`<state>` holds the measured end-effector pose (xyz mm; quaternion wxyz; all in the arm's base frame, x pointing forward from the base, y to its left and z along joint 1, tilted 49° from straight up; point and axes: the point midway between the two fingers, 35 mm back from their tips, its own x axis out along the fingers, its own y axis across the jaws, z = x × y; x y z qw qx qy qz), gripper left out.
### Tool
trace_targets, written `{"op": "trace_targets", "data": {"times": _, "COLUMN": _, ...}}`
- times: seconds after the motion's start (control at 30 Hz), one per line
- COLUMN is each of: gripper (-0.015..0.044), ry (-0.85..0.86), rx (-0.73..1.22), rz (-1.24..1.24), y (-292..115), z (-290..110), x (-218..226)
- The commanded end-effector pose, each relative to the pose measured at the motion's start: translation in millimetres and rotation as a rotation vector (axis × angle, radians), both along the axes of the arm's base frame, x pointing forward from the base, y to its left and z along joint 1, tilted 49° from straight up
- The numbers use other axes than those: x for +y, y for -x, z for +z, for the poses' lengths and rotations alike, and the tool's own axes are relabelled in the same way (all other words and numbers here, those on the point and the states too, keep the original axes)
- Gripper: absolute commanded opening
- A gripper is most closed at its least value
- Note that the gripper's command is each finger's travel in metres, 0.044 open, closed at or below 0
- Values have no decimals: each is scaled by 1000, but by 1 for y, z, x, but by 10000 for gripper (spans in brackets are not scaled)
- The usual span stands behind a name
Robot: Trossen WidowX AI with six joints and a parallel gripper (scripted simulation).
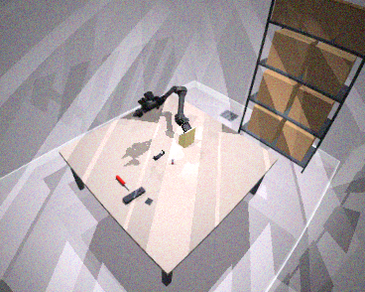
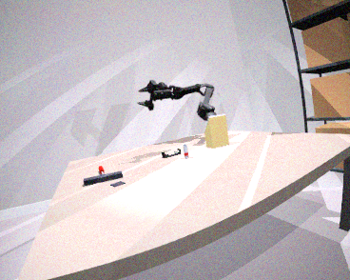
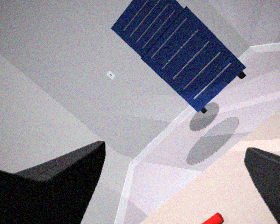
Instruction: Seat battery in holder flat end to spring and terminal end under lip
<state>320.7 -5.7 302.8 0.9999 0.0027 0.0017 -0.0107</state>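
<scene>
A: "Any writing on that small white cylindrical battery [image 1: 173, 161]?"

B: "Too small to read. It stands on the pale wooden table [image 1: 226, 199], just beside the black battery holder [image 1: 158, 155]."

A: "And the black gripper [image 1: 143, 105]?"

B: "Raised over the table's far edge, jaws spread wide, grasping nothing."
</scene>
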Motion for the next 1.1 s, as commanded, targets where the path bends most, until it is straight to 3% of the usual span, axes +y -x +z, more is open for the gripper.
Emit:
{"op": "trace_targets", "data": {"times": 0.0, "gripper": 374, "ry": -8, "rx": 13, "rz": -1, "y": -2, "z": -3, "x": 1}}
{"op": "trace_targets", "data": {"times": 0.23, "gripper": 190, "ry": -214, "rx": 511, "rz": -98, "y": -34, "z": -120, "x": 26}}
{"op": "trace_targets", "data": {"times": 0.47, "gripper": 6, "ry": -223, "rx": 976, "rz": -352, "y": -12, "z": -233, "x": 49}}
{"op": "trace_targets", "data": {"times": 0.77, "gripper": 0, "ry": 107, "rx": 1291, "rz": -778, "y": 54, "z": -316, "x": 53}}
{"op": "trace_targets", "data": {"times": 0.9, "gripper": 0, "ry": 304, "rx": 1303, "rz": -917, "y": 75, "z": -329, "x": 50}}
{"op": "trace_targets", "data": {"times": 1.07, "gripper": 0, "ry": 315, "rx": 1302, "rz": -923, "y": 76, "z": -329, "x": 49}}
